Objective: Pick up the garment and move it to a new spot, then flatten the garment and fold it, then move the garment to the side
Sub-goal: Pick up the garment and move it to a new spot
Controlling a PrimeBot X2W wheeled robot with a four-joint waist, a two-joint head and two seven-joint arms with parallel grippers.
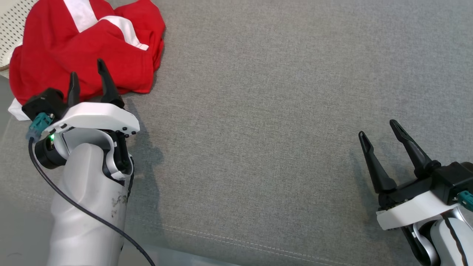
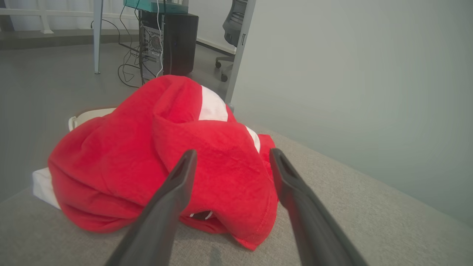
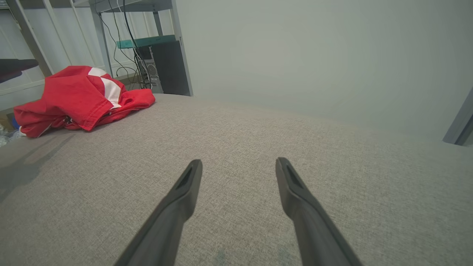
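Firstly, the garment [image 1: 85,48], red with white stripes, is seen crumpled in a heap at the far left corner of the grey upholstered surface [image 1: 277,92], and its upper part is cut off by the top border of the head view. How the cloth is layered inside the heap cannot be made out. In the left wrist view a pale curved rim [image 2: 88,115] is half hidden behind the heap, and what it belongs to cannot be told. The left gripper [image 1: 87,68] is held with its two fingers spread wide and pointed at the near hem of the garment; whether the tips touch the cloth cannot be judged. The right gripper [image 1: 377,128] is spread wide as well, over bare fabric at the right side and well apart from the garment, and its wrist is cut off by the right and lower borders. Between the two grippers a broad stretch of bare grey fabric is left open. The near edge of the surface is marked by a stitched seam [image 1: 221,236], and the left edge runs just beside the left forearm [image 1: 88,207]. Beyond the far edge a plain pale wall [image 3: 314,55] is seen in the right wrist view, and a dark computer tower [image 2: 177,40] is seen on the floor behind the garment.
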